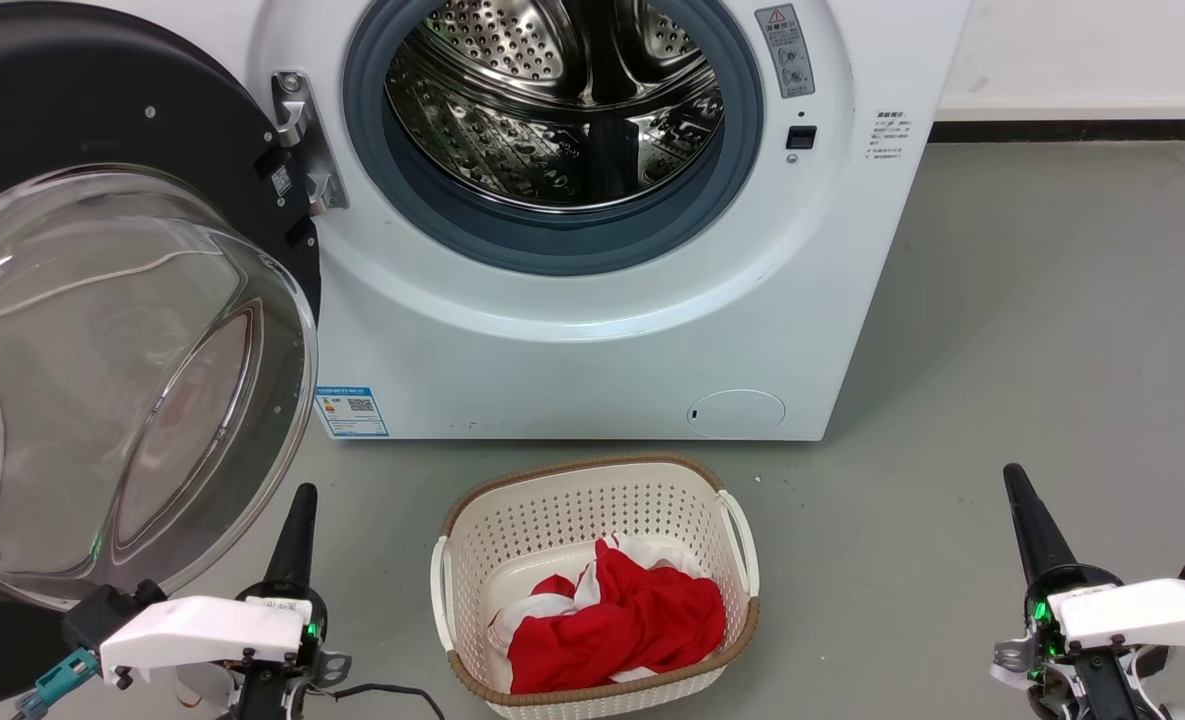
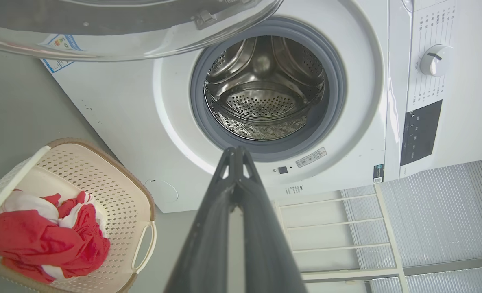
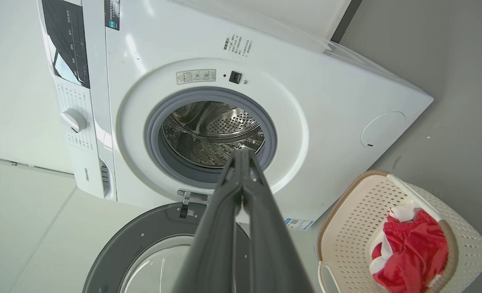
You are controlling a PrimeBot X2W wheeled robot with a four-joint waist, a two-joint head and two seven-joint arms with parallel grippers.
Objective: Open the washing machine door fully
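The washing machine door [image 1: 102,150] stands swung wide open to the left on its hinge [image 1: 302,140], its black rim and bulging clear glass bowl [image 1: 122,390] facing me. The steel drum [image 1: 562,100] is exposed inside its grey rubber ring. The door also shows along the top of the left wrist view [image 2: 114,28] and at the bottom of the right wrist view [image 3: 143,248]. My left gripper [image 1: 302,495] hangs just below the glass bowl, fingers together, holding nothing. My right gripper [image 1: 1014,478] is low at the right over bare floor, also shut and empty.
A cream laundry basket [image 1: 472,540] with red and white clothes [image 1: 622,620] sits on the grey floor in front of the machine, between the grippers. A small round white flap [image 1: 737,412] is low on the machine front. The wall runs behind at the right.
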